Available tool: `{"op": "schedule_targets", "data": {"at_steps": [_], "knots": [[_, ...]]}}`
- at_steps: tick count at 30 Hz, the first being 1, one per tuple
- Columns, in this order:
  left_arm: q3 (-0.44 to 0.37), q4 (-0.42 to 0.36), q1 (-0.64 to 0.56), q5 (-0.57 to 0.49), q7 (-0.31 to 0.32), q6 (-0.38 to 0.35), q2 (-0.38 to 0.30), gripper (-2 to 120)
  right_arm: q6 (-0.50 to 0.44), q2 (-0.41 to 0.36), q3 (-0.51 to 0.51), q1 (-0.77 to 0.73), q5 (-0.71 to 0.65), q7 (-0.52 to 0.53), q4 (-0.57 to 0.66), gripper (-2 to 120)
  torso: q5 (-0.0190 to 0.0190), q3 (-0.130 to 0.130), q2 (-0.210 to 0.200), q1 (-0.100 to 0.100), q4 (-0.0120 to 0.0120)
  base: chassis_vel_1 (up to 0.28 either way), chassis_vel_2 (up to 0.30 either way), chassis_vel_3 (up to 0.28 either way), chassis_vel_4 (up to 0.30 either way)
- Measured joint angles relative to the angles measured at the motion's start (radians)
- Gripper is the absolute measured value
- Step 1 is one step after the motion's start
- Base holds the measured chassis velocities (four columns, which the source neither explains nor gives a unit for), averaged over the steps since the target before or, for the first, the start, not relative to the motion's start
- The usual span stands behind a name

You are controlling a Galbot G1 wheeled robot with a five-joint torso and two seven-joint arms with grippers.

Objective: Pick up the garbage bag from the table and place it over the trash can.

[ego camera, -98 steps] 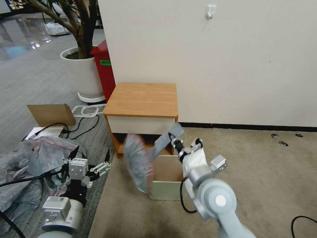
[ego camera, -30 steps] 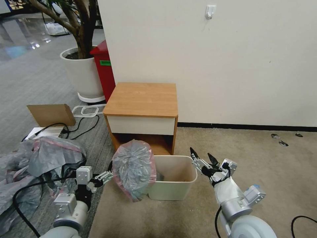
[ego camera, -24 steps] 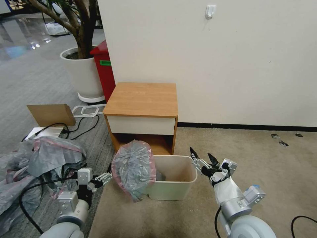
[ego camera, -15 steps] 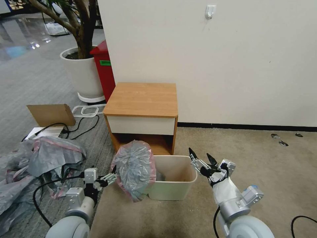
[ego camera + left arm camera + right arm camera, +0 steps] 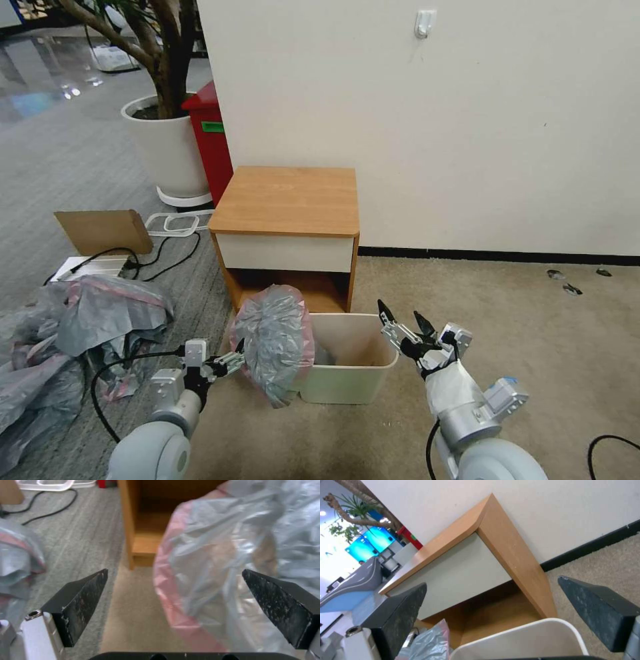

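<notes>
- Head view: the bag [image 5: 275,341] hangs over the left rim of the can [image 5: 352,387], bunched and drooping outside, its mouth not spread across the opening. The can stands on the carpet [image 5: 533,333] directly in front of the table [image 5: 288,200].
- Head view: my left gripper [image 5: 230,363] sits at 9 o'clock of the bag, just beside it, fingers spread and holding nothing. My right gripper [image 5: 400,327] is at 3 o'clock of the can, just beside the right rim, likewise spread and empty.
- Judgement: the step in hand is catching the pink rim with the left gripper. I would pinch a single layer at the rim, not the crinkled body, then draw it across toward the free side of the can so the mouth opens.
- Left wrist view: the bag [image 5: 233,562] fills the gap toward one finger; its pink edge lies between the open fingers [image 5: 80,600]. The table's lower shelf shows behind.
- Right wrist view: the can's rim [image 5: 533,635] lies below the spread fingers [image 5: 596,605]; the table's drawer front [image 5: 453,580] is beyond.
- Room: plain wall [image 5: 433,120] at 12 o'clock, a heap of bags [image 5: 67,333] at 9 o'clock, a potted tree [image 5: 167,133] and red bin [image 5: 210,140] at 11 o'clock.
</notes>
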State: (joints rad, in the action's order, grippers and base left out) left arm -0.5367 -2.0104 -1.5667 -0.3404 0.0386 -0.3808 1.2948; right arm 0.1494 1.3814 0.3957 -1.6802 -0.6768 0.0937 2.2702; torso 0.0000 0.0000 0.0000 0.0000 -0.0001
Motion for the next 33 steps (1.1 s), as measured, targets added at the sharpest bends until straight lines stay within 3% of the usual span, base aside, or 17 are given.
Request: {"op": "schedule_targets", "data": {"at_steps": [33], "knots": [[0.151,-0.011,0.069,0.077,-0.002,-0.019,0.035,100,-0.013,0.012,-0.013,-0.008,0.036,0.004,-0.01,100,0.0001,0.0,0.0,0.0,0.0,0.0,0.0,0.0,0.0]]}}
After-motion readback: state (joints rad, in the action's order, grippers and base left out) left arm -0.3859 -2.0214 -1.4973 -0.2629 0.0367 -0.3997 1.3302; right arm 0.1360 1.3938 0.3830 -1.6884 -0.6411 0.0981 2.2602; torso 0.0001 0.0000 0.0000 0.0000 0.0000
